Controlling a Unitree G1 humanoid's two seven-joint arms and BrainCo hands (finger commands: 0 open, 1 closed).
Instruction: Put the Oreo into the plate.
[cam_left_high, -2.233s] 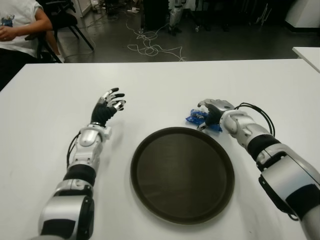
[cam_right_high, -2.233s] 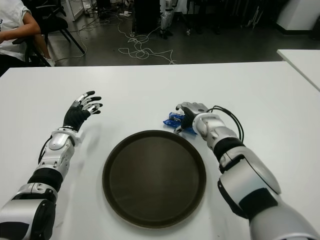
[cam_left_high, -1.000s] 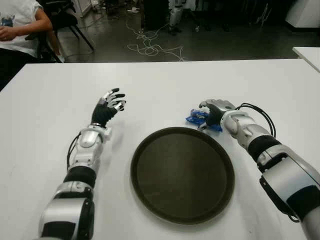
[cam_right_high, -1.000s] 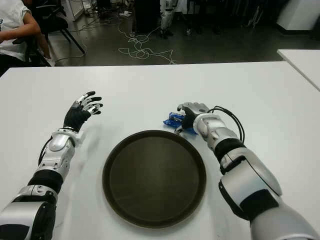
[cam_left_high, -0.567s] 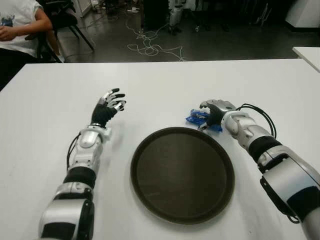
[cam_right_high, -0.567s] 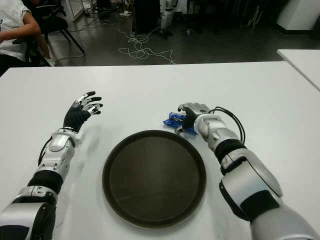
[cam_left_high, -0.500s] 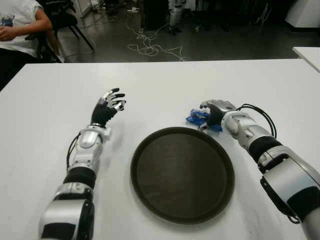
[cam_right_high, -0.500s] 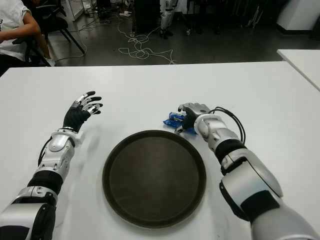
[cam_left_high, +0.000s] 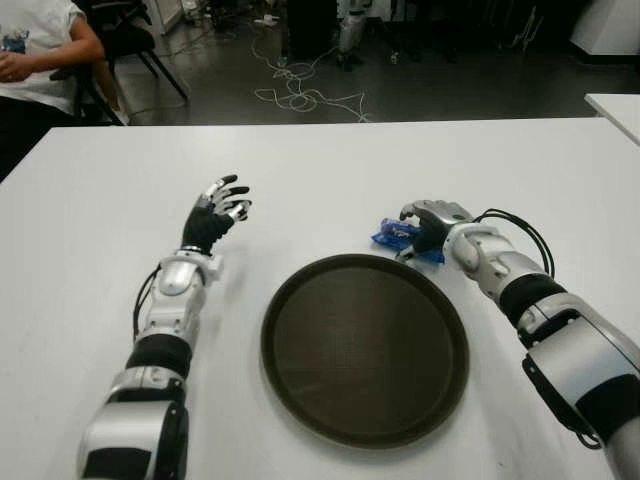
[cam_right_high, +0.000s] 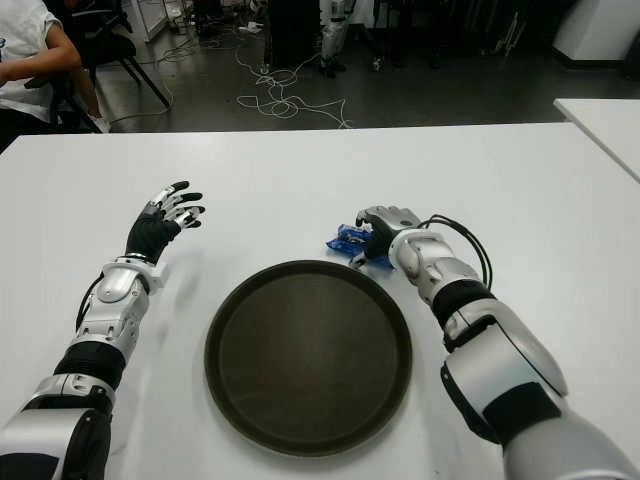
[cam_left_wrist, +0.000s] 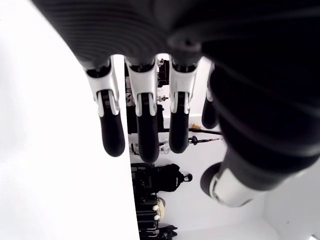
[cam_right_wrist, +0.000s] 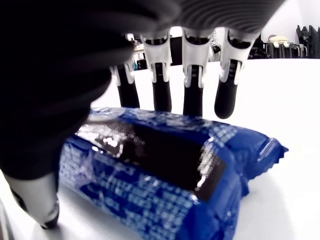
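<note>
right wrist view: right hand (cam_right_wrist: 120, 150) cupped over blue oreo pack (cam_right_wrist: 165, 175), fingers not yet clamped, pack on counter (cam_left_high: 330, 160) beside plate (cam_left_high: 365, 350) rim, ready for short lift. left hand (cam_left_high: 213, 215) spread, empty, beside plate.

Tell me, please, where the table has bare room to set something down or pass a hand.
The plate holds nothing. Bare table lies between the left hand, open left of the plate, and the right hand. It is crowded only at the plate's far right rim, where that hand closes over the Oreo packet.
</note>
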